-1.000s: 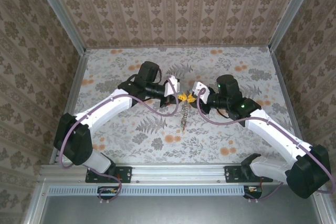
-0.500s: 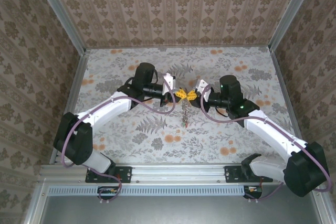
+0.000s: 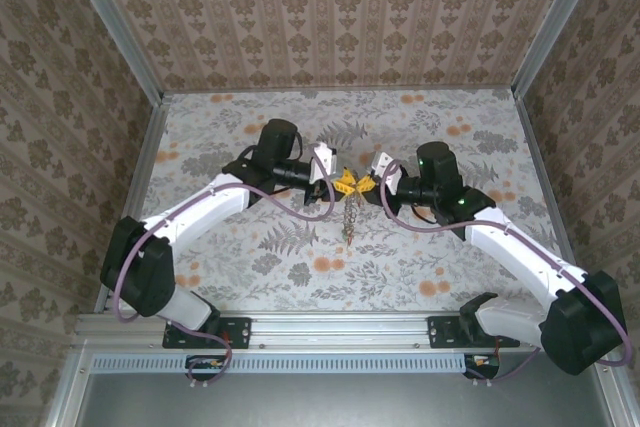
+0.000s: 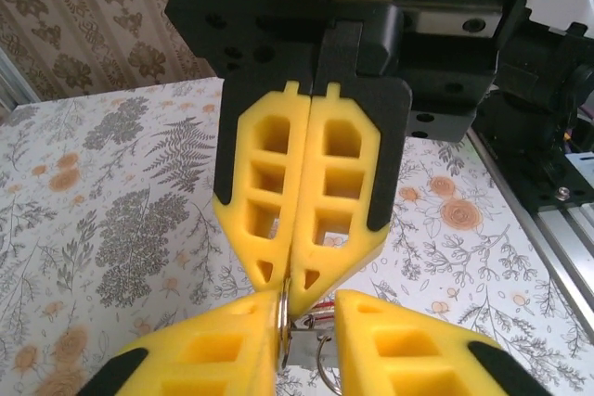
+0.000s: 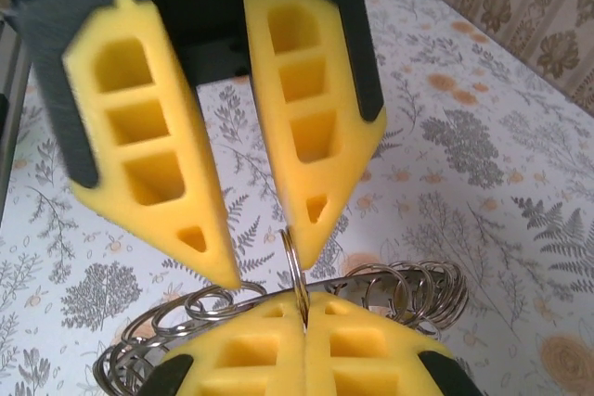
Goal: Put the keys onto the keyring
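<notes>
Mid-table, the left gripper [image 3: 341, 180] and the right gripper [image 3: 367, 184] meet tip to tip, with the keyring [image 3: 350, 219] dangling between them.
Seen from the right wrist, the right gripper's yellow pads [image 5: 241, 359] are pressed together on one thin metal ring of the keyring, held upright and edge-on. Opposite, the left gripper stands spread, its fingers [image 5: 311, 136] apart, with that ring just beside one fingertip. From above, the remaining rings hang as a narrow strand towards the floral table [image 3: 450, 267]; whether the end touches it I cannot tell.
</notes>
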